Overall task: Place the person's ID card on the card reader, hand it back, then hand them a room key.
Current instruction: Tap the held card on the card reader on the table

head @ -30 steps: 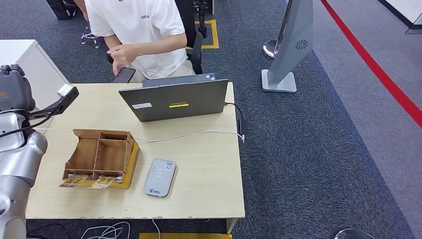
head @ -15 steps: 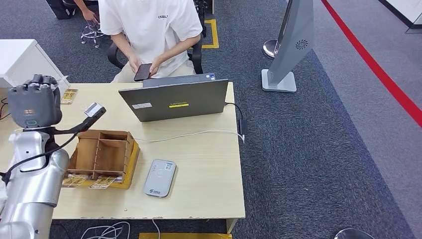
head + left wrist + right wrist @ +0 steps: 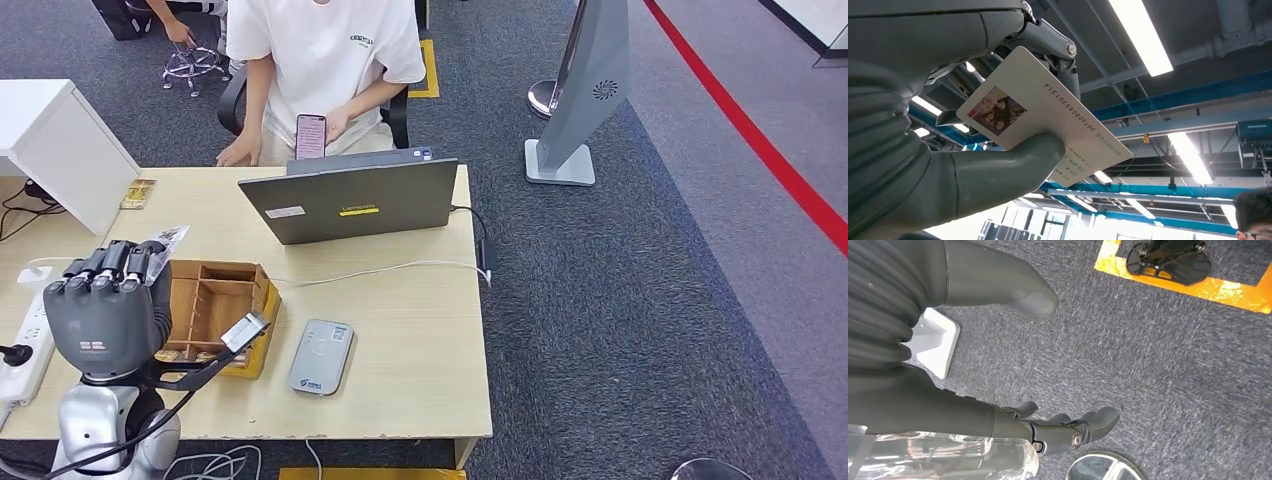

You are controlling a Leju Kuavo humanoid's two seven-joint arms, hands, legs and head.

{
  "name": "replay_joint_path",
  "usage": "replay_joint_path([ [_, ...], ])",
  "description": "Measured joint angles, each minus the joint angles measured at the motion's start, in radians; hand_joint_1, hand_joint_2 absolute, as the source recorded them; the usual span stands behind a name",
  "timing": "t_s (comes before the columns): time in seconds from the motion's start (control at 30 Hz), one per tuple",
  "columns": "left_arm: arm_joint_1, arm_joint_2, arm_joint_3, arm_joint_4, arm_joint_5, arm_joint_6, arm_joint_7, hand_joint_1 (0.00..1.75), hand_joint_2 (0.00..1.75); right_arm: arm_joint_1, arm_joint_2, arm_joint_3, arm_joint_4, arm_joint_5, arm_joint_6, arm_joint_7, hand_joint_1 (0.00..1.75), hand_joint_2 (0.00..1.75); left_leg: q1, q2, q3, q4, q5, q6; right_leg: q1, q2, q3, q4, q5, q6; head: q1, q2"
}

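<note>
**Left hand holds the ID card up over the desk**

Left hand [image 3: 108,312] is raised, back toward the camera, over the near left part of the desk [image 3: 420,330] in the head view. It hangs just in front of the wooden box [image 3: 225,305], which sits near the desk's front edge. The card reader [image 3: 321,357] lies flat just beside the box, close to the front edge, with bare desk top between it and the right edge. A laptop [image 3: 350,200] stands at the far edge, and a person [image 3: 325,60] sits behind it holding a phone [image 3: 311,135].

From the left wrist, the thumb [image 3: 1013,160] presses the ID card [image 3: 1048,112] against the dark fingers [image 3: 1058,50]. So the hand grips the card, tilted, with its photo and numbers showing.

From the right wrist, the right hand [image 3: 1048,427] hangs low over grey carpet [image 3: 1168,370]. Its fingers are spread a little and hold nothing.
</note>
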Motion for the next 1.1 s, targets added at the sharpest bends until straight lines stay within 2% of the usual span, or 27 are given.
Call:
replay_joint_path([
  [0.23,0.087,-0.011,-0.008,-0.042,-0.012,0.000,0.009,1.75,1.75,0.004,0.012,-0.014,-0.014,-0.002,0.001,-0.002,0.00,1.75,0.000,0.000,0.001,0.000,0.000,0.000,0.000,0.000,0.001,0.000,0.000,0.000,0.000,0.000],
  [0.4,0.106,-0.014,-0.015,0.013,-0.013,-0.022,0.039,1.75,1.75,0.005,0.015,-0.015,-0.016,-0.006,0.000,0.001,0.00,1.75,0.000,-0.001,0.001,0.000,0.000,0.000,0.000,-0.001,0.001,0.000,0.000,0.000,0.000,0.000],
  [0.5,0.087,-0.023,-0.037,0.160,-0.014,-0.053,0.061,1.75,1.75,-0.007,0.016,-0.019,-0.013,0.040,0.009,-0.019,0.00,1.75,0.000,-0.001,0.001,0.000,0.000,0.000,0.000,-0.001,0.001,0.000,0.000,0.000,0.000,0.000],
  [0.6,0.044,-0.046,-0.083,0.344,-0.015,-0.032,0.098,1.75,1.75,-0.038,0.016,-0.032,-0.001,0.100,0.018,-0.053,0.00,1.75,0.000,-0.001,0.001,0.000,0.001,0.001,0.000,-0.001,0.001,0.000,0.001,0.001,0.000,0.000],
  [0.7,0.011,-0.063,-0.135,0.460,-0.015,-0.019,0.127,1.75,1.75,-0.063,0.016,-0.042,0.013,0.130,0.020,-0.071,0.00,1.75,0.000,-0.001,0.000,0.001,0.001,0.001,0.000,-0.001,0.001,0.000,0.002,0.000,0.000,0.000],
  [0.87,-0.031,-0.076,-0.182,0.553,-0.015,-0.016,0.133,1.75,1.75,-0.087,0.013,-0.051,0.035,0.150,0.021,-0.088,0.00,1.75,0.000,-0.001,0.000,0.002,0.001,0.001,0.000,-0.001,0.001,0.000,0.002,0.000,0.001,0.000],
  [1.1,-0.052,-0.085,-0.216,0.590,-0.015,-0.015,0.133,1.75,1.75,-0.100,0.003,-0.053,0.056,0.153,0.021,-0.092,0.00,1.75,0.000,-0.001,0.000,0.002,0.001,0.001,0.000,-0.001,0.001,0.000,0.002,0.000,0.001,0.000],
])
